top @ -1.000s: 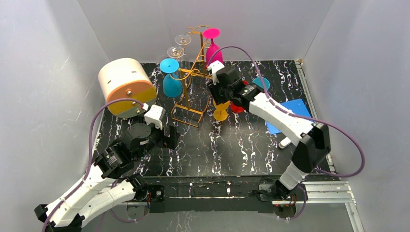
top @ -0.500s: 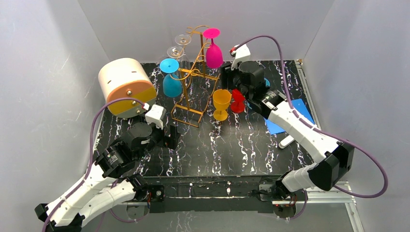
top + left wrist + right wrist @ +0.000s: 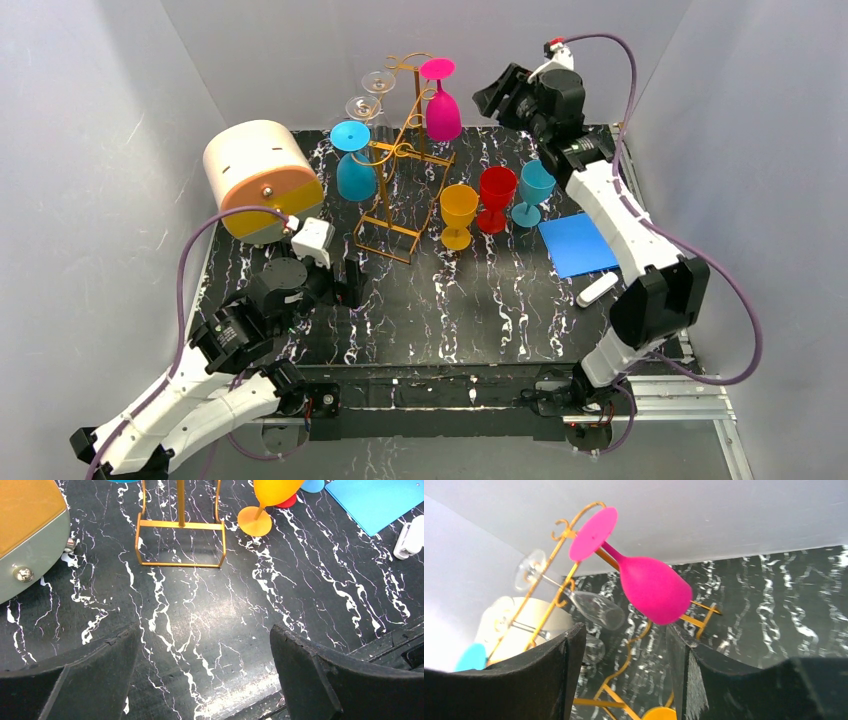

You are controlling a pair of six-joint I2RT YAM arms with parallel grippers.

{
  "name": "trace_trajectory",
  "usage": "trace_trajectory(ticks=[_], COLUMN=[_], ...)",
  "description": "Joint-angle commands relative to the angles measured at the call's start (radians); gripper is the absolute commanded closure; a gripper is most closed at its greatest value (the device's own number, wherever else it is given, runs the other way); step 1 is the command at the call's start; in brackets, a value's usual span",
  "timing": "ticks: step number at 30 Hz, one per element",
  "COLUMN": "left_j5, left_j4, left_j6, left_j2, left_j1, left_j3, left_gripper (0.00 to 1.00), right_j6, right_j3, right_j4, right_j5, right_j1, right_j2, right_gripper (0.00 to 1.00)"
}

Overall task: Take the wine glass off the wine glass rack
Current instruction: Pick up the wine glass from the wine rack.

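The right gripper (image 3: 497, 93) now hangs high at the far right of the black white-veined table (image 3: 480, 300), its jaws parted and empty. A second ago it was down beside the orange plastic wine glass (image 3: 459, 214); it has since lifted up and away to the far right. That orange glass stands upright on its own on the table, just right of the tall golden wire wine glass rack (image 3: 404, 150), where it stood a second ago. Beside it, now uncovered by the arm's retreat, stand a red plastic wine glass (image 3: 496, 196) and a teal plastic wine glass (image 3: 533, 190), all three in a row rising toward the far right. In the right wrist view the dark fingers (image 3: 549, 680) frame a magenta plastic wine glass (image 3: 651, 587), which hangs bowl-down by its foot from the rack's upper far arm. Two clear wine glasses (image 3: 368, 95) and a blue plastic wine glass (image 3: 352, 160) hang from the rack's left side. The left gripper (image 3: 350, 283) hovers well above the near left of the table with its jaws spread wide and nothing between them, unchanged over the second. A cream-and-orange cylindrical box (image 3: 262, 180) lies at far left, while a blue flat sheet (image 3: 578, 245) and a small white object (image 3: 597, 290) lie at right.
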Motion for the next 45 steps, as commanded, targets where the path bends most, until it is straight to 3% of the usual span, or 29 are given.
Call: trace_trajectory(ticks=[1, 5, 15, 21, 40, 45], left_j5=[-0.026, 0.019, 0.008, -0.006, -0.004, -0.005], left_j4=[-0.008, -0.013, -0.030, -0.034, -0.021, -0.021], left_j6=[-0.011, 0.004, 0.002, -0.002, -0.010, -0.010], left_j2=[-0.009, 0.000, 0.005, -0.016, 0.007, 0.005], left_j1=[0.005, 0.005, 0.005, 0.005, 0.005, 0.005], left_j3=[-0.015, -0.017, -0.013, -0.016, -0.007, -0.007], left_gripper=[0.02, 0.02, 0.02, 0.02, 0.02, 0.02], right_j6=[0.215, 0.307, 0.382, 0.396, 0.354, 0.363], right_j3=[0.126, 0.203, 0.592, 0.610, 0.685, 0.701], right_j4=[0.092, 0.161, 0.048, 0.065, -0.011, -0.010], right_j5=[-0.105, -0.120, -0.141, -0.137, -0.157, -0.169], right_j1=[-0.018, -0.026, -0.031, -0.030, -0.039, -0.040], right_j2=[0.085, 0.174, 0.472, 0.509, 0.563, 0.574], right_gripper=[0.33, 0.33, 0.39, 0.44, 0.73, 0.74])
